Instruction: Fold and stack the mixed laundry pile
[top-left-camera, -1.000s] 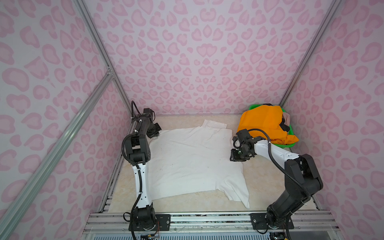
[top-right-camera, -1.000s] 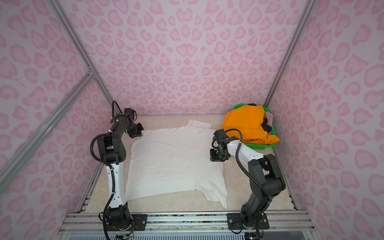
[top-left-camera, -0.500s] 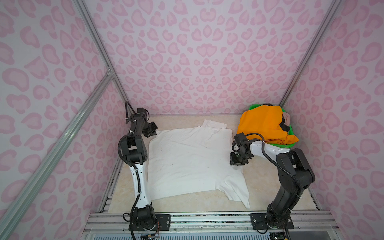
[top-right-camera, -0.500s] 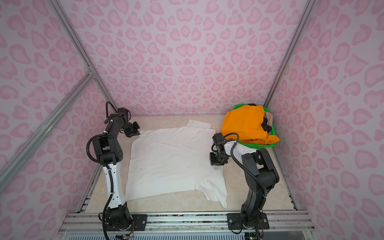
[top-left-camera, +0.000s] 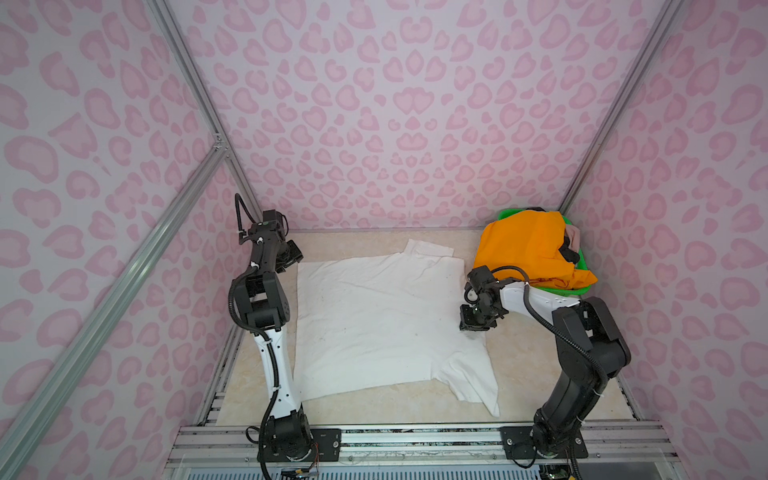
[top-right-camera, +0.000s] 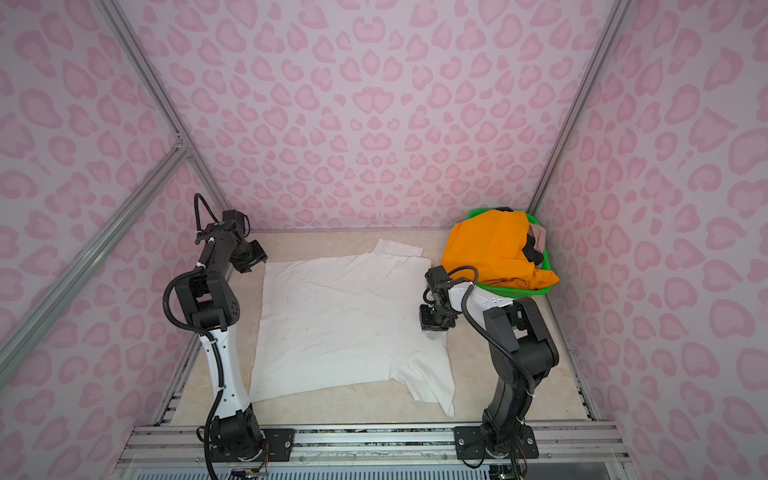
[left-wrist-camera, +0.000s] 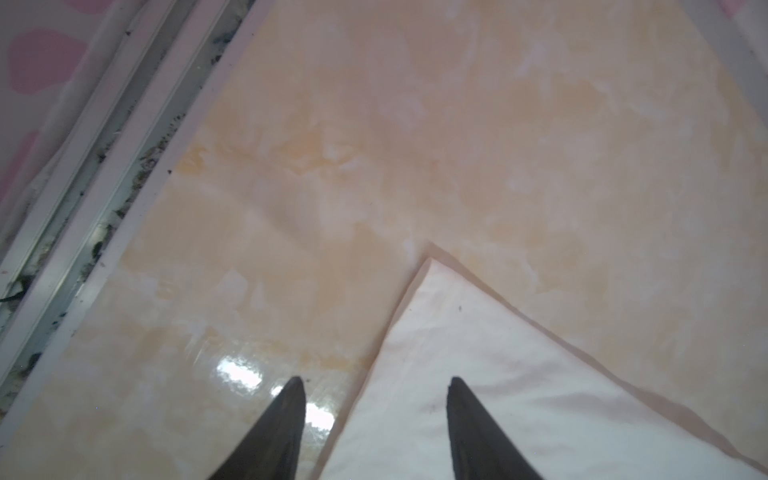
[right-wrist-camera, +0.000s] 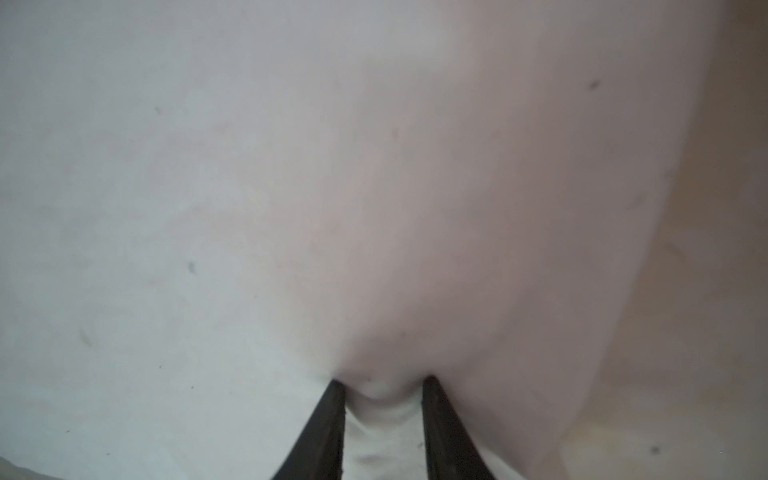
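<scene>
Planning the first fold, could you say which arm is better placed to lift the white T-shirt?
Probably the right: the right fingers pinch the white T-shirt, whereas the left fingers stand open at its corner.

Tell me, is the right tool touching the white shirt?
Touching. In the right wrist view, the right tool pinches a bunched fold of the white shirt between its fingers.

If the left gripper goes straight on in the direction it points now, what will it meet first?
Most likely the edge of the white T-shirt near its corner, on the beige table: the open left gripper straddles that edge. Height above it is unclear.
</scene>
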